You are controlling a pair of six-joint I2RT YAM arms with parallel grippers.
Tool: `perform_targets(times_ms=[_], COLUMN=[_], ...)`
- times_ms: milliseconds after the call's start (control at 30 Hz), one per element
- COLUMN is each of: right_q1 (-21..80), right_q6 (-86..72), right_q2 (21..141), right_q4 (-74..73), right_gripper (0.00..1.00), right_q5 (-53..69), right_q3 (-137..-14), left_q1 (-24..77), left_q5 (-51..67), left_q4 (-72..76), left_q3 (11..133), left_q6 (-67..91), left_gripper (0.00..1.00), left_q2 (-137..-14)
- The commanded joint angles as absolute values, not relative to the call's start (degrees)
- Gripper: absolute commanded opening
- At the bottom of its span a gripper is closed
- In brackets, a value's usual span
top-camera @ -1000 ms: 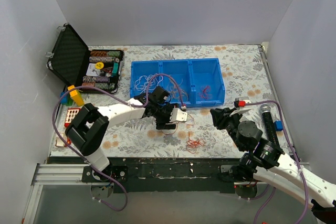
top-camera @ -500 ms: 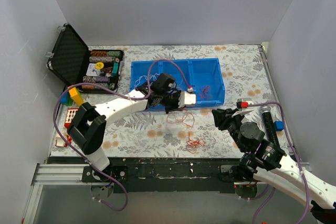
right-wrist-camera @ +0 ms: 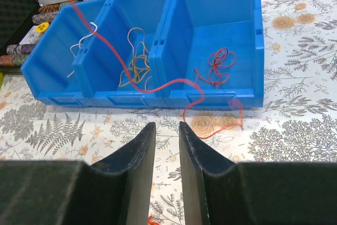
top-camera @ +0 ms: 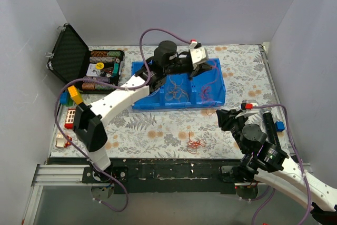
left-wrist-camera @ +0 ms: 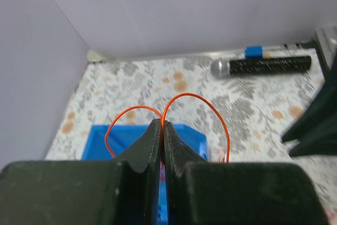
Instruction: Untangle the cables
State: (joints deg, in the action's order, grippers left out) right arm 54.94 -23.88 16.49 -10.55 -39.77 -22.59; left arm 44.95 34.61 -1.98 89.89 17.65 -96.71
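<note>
Floral tabletop (top-camera: 158, 130), grey walls (top-camera: 174, 9). Raised left fingers (left-wrist-camera: 147, 146) pinch a red cable (left-wrist-camera: 185, 94), blue bin (top-camera: 179, 103) beneath them. Low right fingers (right-wrist-camera: 139, 151) stand slightly parted, empty.

The surface (top-camera: 142, 125) is a pale cloth printed with grey ferns and orange blossoms. A blue bin (top-camera: 181, 103) of three compartments sits toward the far middle. At the far left lies an open black case (top-camera: 68, 56), its tray near the bin. Along the left edge are a yellow block (top-camera: 75, 95), a red-and-white piece (top-camera: 71, 116) and a small item (top-camera: 62, 140) too small to make out. A red cable tangle (top-camera: 196, 143) lies near the front edge, apart from the bin. By the right edge lies a black microphone (top-camera: 268, 122), with a blue block (top-camera: 279, 126) just beside it.
</note>
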Motion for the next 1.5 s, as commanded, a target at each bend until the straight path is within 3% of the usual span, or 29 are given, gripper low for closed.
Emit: perform_targets(times_ms=[0, 233, 667, 1233, 1467], right_q1=[55.2, 55.2, 55.2, 55.2, 55.2], right_q6=[-24.2, -23.3, -22.6, -23.6, -23.8], right_q2=[16.3, 17.4, 18.4, 16.5, 17.0], right_q4=[-9.2, -7.8, -6.4, -8.3, -9.2], right_gripper=[0.32, 0.31, 0.3, 0.28, 0.28], right_q5=[-42.1, -42.1, -41.7, -42.4, -43.0], right_q3=[-23.2, -23.4, -23.0, -22.1, -22.6], left_q1=[45.1, 45.1, 45.2, 44.2, 44.2], left_q5=[34.7, 33.1, 29.3, 17.8, 9.9], left_q4=[3.4, 9.9, 23.4, 27.6, 22.3], left_q3=[101.9, 116.0, 116.8, 102.0, 100.2], left_q6=[19.3, 16.4, 13.9, 4.2, -2.2], left_gripper=[0.0, 0.0, 0.0, 0.0, 0.15], left_q2=[-103.8, -112.7, -114.8, -120.5, -123.2])
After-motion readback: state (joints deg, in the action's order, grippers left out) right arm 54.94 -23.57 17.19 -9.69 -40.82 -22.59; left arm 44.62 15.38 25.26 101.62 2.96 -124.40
